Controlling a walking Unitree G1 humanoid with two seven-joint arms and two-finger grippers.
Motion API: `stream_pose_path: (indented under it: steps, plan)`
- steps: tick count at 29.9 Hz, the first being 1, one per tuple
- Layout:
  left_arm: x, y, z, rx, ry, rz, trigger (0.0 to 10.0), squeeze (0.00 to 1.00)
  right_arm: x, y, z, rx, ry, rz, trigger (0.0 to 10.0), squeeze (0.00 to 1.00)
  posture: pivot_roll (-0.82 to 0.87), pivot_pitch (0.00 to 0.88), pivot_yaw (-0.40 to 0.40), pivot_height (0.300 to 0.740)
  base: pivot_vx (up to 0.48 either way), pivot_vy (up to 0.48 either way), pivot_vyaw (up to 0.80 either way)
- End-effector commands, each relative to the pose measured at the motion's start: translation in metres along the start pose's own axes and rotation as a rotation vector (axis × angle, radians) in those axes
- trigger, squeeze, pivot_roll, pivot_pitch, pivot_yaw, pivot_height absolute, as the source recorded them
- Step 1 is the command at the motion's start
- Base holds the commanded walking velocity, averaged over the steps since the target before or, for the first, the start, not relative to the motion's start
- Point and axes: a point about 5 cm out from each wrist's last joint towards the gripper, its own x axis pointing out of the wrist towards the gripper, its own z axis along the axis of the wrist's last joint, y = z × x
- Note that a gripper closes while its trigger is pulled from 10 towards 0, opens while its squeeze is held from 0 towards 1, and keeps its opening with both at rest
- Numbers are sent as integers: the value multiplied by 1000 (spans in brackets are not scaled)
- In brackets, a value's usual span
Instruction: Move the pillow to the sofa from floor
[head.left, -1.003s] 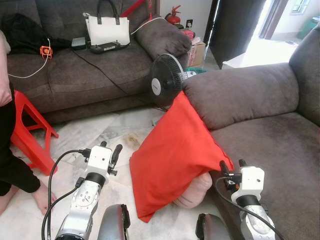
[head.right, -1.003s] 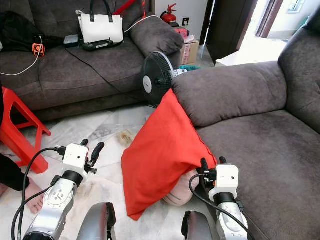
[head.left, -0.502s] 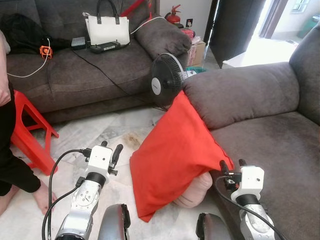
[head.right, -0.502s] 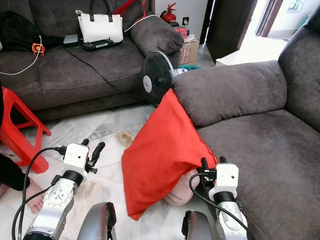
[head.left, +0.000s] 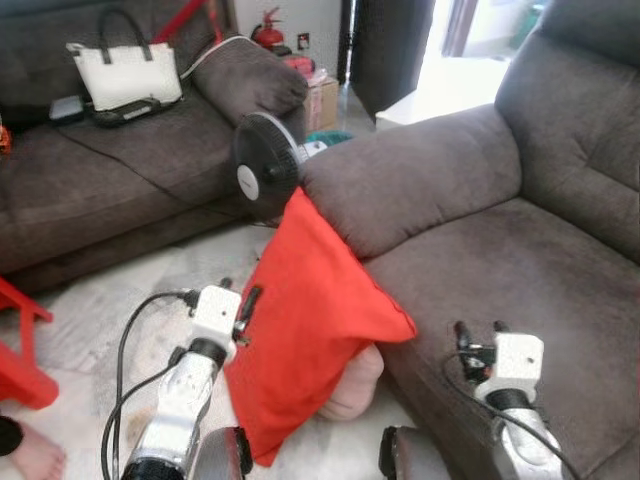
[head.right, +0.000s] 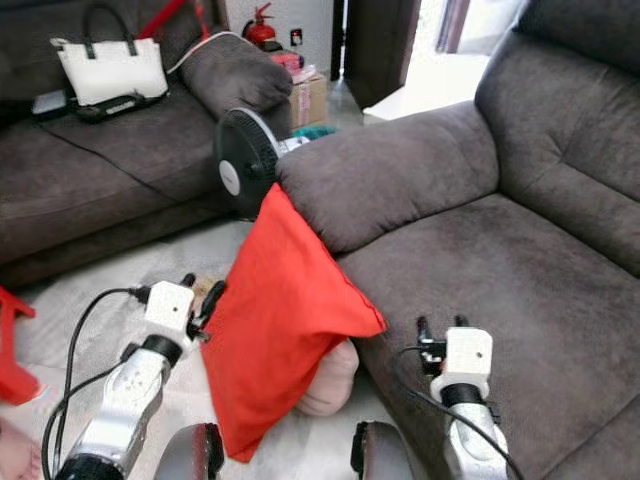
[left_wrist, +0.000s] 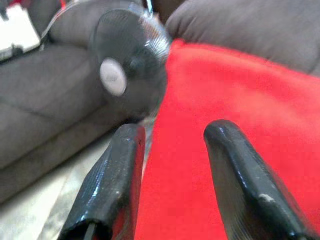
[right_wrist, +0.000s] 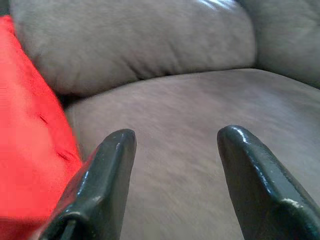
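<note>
Red pillow (head.left: 310, 310) stands on edge on the floor (head.left: 130, 300), leaning with its top corner against the armrest of the near grey sofa (head.left: 500, 250). Its lower end rests on the tiles; a second pale pinkish cushion (head.left: 352, 382) is tucked under and behind it, against the sofa front. The pillow is not on the seat.

Left hand (head.left: 246, 308) is raised just beside the pillow's left edge, black fingers (left_wrist: 112, 185) spread wide, nothing between them. In the left wrist view the red fabric lies right ahead of and between the two fingers; contact can't be told, the picture is blurred. Right hand (head.left: 478, 332) hovers low over the front edge of the sofa seat, just right of the pillow's lower right corner, fingers (right_wrist: 105, 185) also spread wide and empty. The right wrist view looks over the seat cushion, with the armrest behind and the red pillow at one side.

Behind the pillow a small black fan (head.left: 262, 180) stands on the floor, facing the room, close to the armrest end. Farther back a second grey sofa (head.left: 90, 190) carries a white handbag (head.left: 122, 72) with a dark device beside it. A red plastic stool (head.left: 18, 345) sits at the left edge, a person's bare foot (head.left: 35, 452) on the tiles near it. A red fire extinguisher (head.left: 266, 28) and a cardboard box (head.left: 322, 98) sit by the far wall.
</note>
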Motion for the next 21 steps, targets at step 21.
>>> stream_pose_path:
  steps: [21]
  plan:
    - [-5,1,-7,-19,35,26,10000,0,-8,2,-4,-45,6,45,10000,0,72,0,-30,552,134,0,448]
